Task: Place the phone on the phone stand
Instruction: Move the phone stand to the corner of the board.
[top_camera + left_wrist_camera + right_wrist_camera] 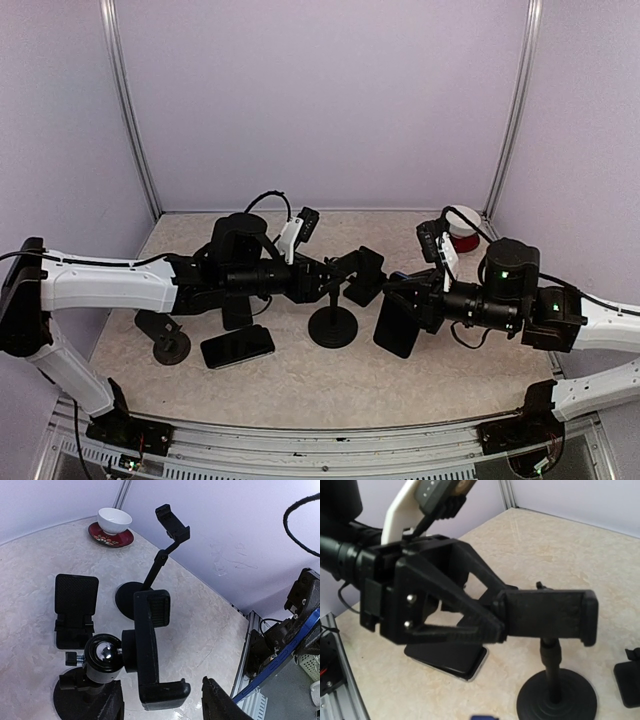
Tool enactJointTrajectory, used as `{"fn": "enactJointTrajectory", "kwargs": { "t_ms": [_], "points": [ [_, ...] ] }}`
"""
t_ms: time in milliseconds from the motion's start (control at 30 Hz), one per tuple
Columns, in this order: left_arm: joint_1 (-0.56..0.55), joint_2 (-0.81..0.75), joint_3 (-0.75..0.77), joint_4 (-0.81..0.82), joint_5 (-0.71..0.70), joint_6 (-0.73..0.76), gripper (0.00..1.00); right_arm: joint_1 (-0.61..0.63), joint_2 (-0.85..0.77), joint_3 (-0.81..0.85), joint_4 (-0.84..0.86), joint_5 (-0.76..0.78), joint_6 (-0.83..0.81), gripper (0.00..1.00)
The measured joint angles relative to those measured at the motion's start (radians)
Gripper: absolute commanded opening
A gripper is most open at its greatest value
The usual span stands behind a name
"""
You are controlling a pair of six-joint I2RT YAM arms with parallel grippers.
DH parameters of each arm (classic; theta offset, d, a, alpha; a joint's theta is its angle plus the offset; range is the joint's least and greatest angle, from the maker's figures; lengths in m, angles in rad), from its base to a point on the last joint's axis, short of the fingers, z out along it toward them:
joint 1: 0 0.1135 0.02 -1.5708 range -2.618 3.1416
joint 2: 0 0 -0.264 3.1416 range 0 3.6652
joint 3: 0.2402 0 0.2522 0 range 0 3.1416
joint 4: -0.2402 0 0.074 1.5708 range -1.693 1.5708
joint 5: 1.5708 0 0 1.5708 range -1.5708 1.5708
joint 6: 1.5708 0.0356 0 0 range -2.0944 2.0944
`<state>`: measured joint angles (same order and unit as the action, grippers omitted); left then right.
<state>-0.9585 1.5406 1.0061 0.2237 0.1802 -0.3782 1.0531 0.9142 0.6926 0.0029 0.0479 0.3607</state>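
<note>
Top external view puts a second phone flat near the worktop's near edge, left of centre, with a low mount just beside it. We judge that neither matters to the step.

Mid-worktop is the stand, its cradle carried on a ball joint. Our left gripper straddles that cradle. In the left wrist view the jaws are apart, with a gap between one fingertip and the cradle's foot, so we judge it not yet clamped. Our right gripper is clamped on the phone, which hangs on edge in the air just right of the stand.

Farther back are a folding rest and a tall stand. A bowl sits on its saucer in the far right corner.

To do this step well, we should first take the cradle firmly by its sides and leave its face and foot bare. The ball joint looks free to swivel and the base looks light. Then we bring the phone in square to the cradle's face and seat its lower edge on the foot. We let go on the right only once the phone rests there.
</note>
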Motion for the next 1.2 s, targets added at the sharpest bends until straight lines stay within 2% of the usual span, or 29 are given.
{"fn": "enactJointTrajectory", "kwargs": {
  "t_ms": [267,500,767,1000,1200],
  "points": [
    [0.01,0.009,0.001,0.001,0.0,-0.019,0.42,0.0,0.0,-0.004,0.0,0.002,0.0,0.0],
    [0.01,0.023,0.012,0.008,0.01,-0.028,0.18,0.0,0.0,-0.009,0.002,0.002,0.004,0.0],
    [0.011,0.024,0.012,0.008,0.011,-0.026,0.01,0.0,0.005,-0.017,0.002,0.002,0.007,0.0],
    [0.011,0.005,-0.016,0.021,0.035,-0.002,0.0,0.0,0.006,-0.017,0.002,-0.022,-0.004,0.0],
    [0.016,-0.06,-0.079,0.022,0.097,0.041,0.0,0.0,0.02,-0.016,0.011,-0.125,-0.035,0.0]
  ]
}}
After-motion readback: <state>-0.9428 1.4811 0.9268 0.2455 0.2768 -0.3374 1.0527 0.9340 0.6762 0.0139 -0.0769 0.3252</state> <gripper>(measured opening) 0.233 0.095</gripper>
